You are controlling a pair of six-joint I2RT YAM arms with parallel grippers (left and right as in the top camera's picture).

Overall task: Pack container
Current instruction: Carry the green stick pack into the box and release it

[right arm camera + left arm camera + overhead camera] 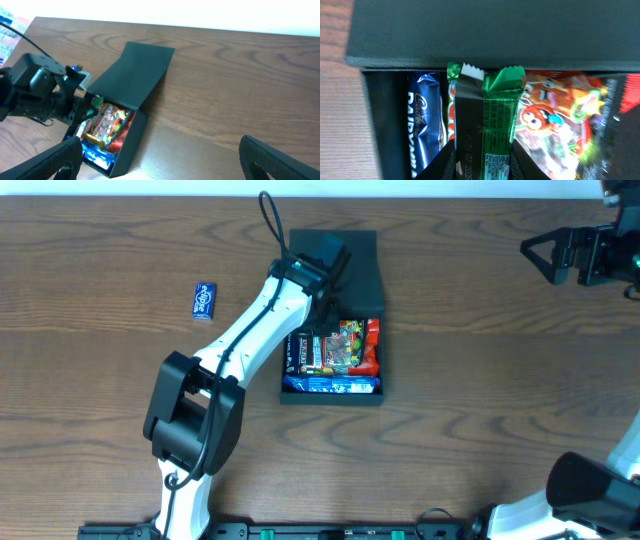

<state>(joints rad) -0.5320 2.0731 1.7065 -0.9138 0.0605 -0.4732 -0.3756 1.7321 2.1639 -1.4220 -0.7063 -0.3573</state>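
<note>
The dark container (332,395) sits mid-table with its flap lid (360,270) lying open on the far side. Inside lie a blue chocolate bar (425,120) and a colourful gummy packet (560,120). My left gripper (482,167) reaches over the box from the left, shut on a green-and-black wrapped bar (490,120) that stands between the blue bar and the gummy packet, its crimped end near the lid hinge. In the overhead view the left gripper (322,315) hangs over the box's far end. My right gripper (545,252) is open at the far right, holding nothing.
A small blue snack packet (204,301) lies on the wooden table left of the box. From the right wrist view the container wall (132,140) and lid (140,75) lie left of my right gripper (160,160), with bare wood between.
</note>
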